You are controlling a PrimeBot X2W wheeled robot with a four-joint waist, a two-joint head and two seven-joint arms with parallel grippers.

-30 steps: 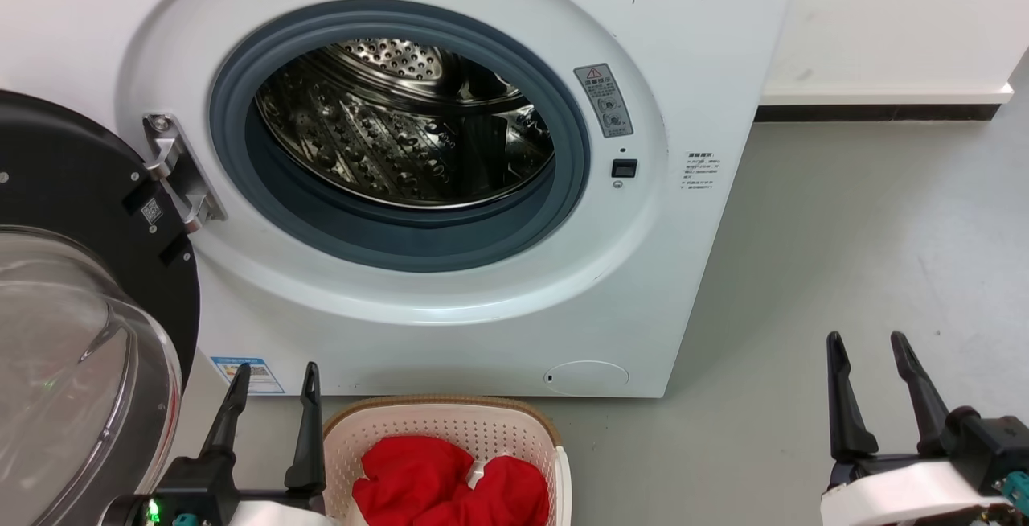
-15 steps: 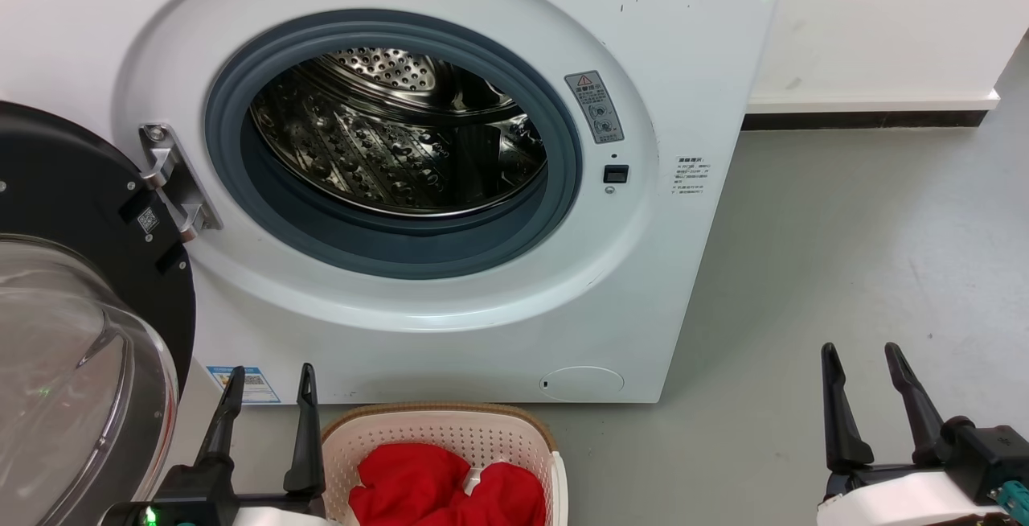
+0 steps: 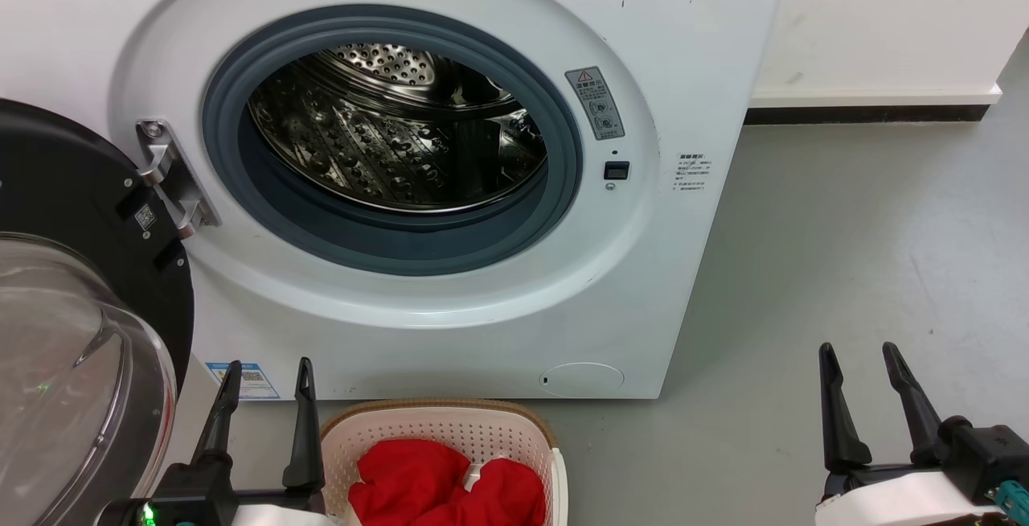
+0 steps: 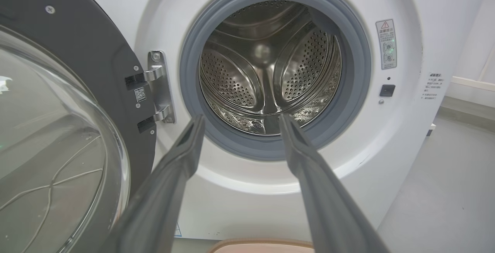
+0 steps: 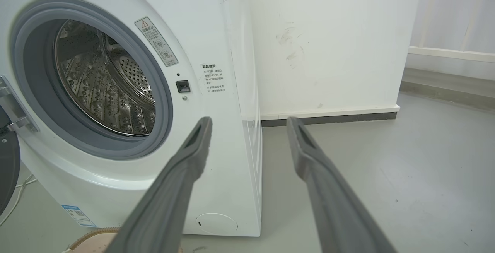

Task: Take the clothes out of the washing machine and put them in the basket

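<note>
While my left end effector and right end effector both hang released, prongs spread apart, the 2 red clothes lie bunched in the basket just beside the left one. Beyond the basket stands the washing machine, its door swung wide, its steel drum showing through the porthole.

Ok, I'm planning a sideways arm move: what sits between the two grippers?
In the head view, the basket with the red clothes sits right beside the left gripper; bare grey floor runs on to the right gripper.
</note>
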